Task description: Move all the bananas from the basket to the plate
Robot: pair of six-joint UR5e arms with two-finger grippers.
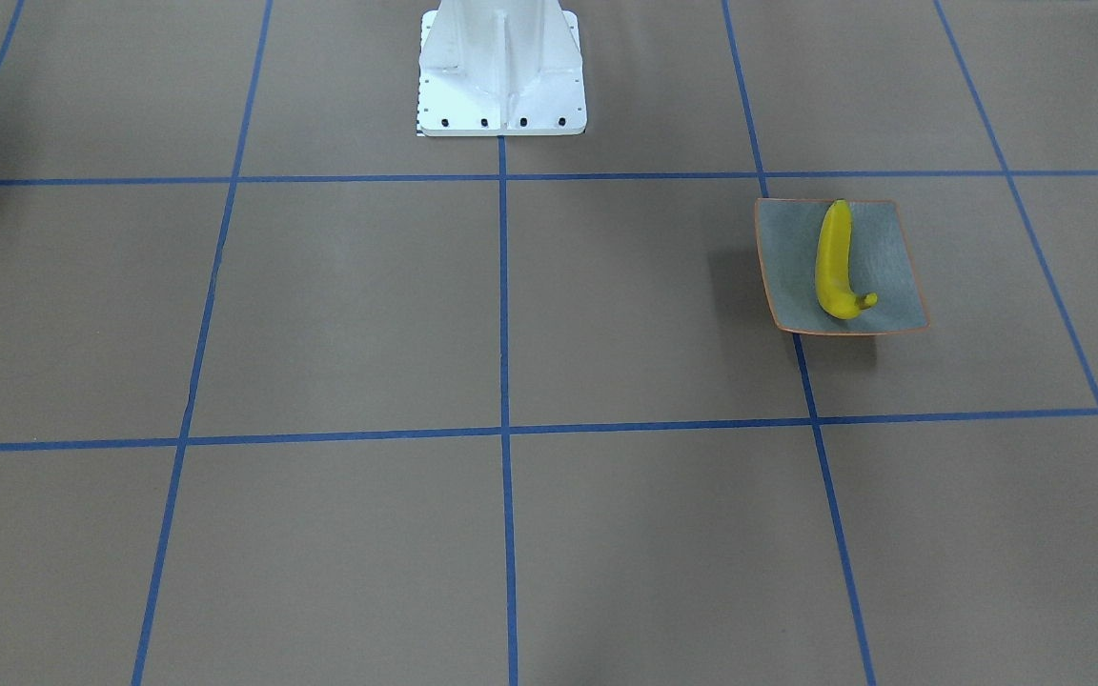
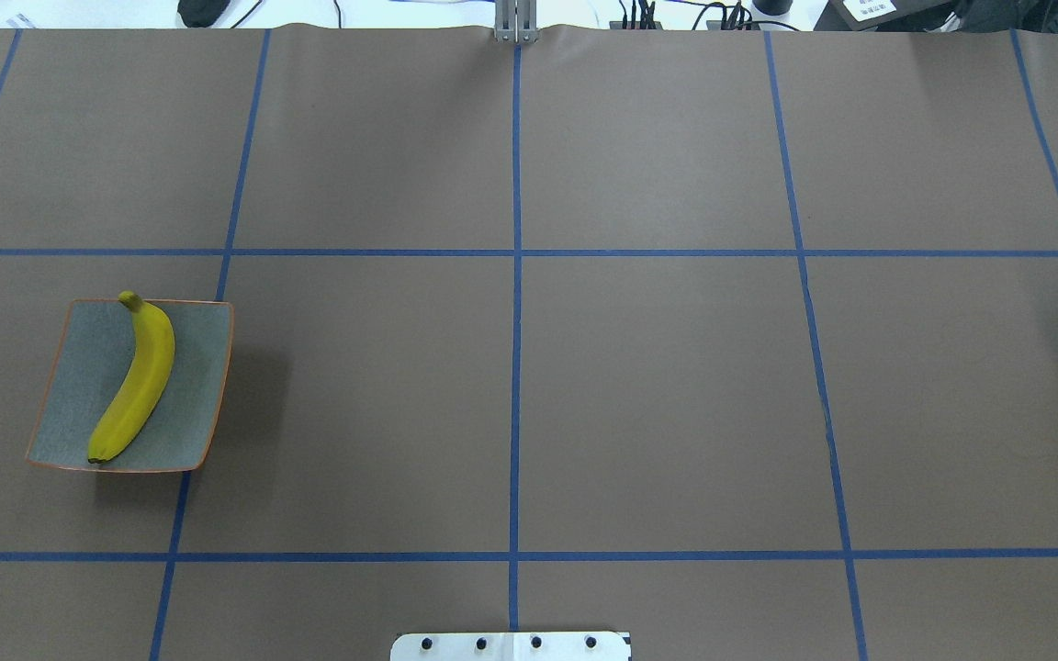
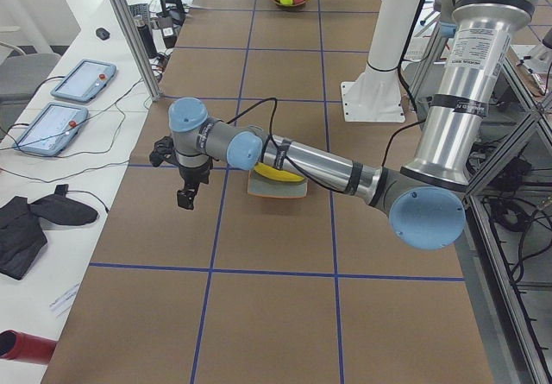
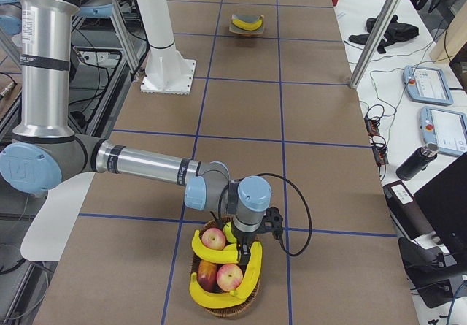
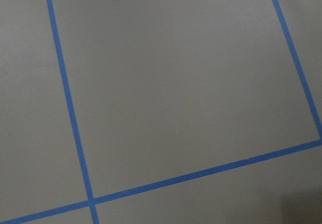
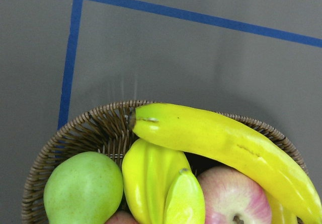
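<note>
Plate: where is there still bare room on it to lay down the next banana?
The widest bare patch on the plate lies between the banana and the rim nearer the middle of the table. A narrower wedge is free between the banana and the outer rim. The basket is packed full.

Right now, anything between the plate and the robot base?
Bare. The overhead view shows only brown table and blue tape lines between plate and base.

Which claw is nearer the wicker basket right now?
Right. The right claw hangs directly over the basket, down among its fruit; the left claw is far off, beside the plate.
</note>
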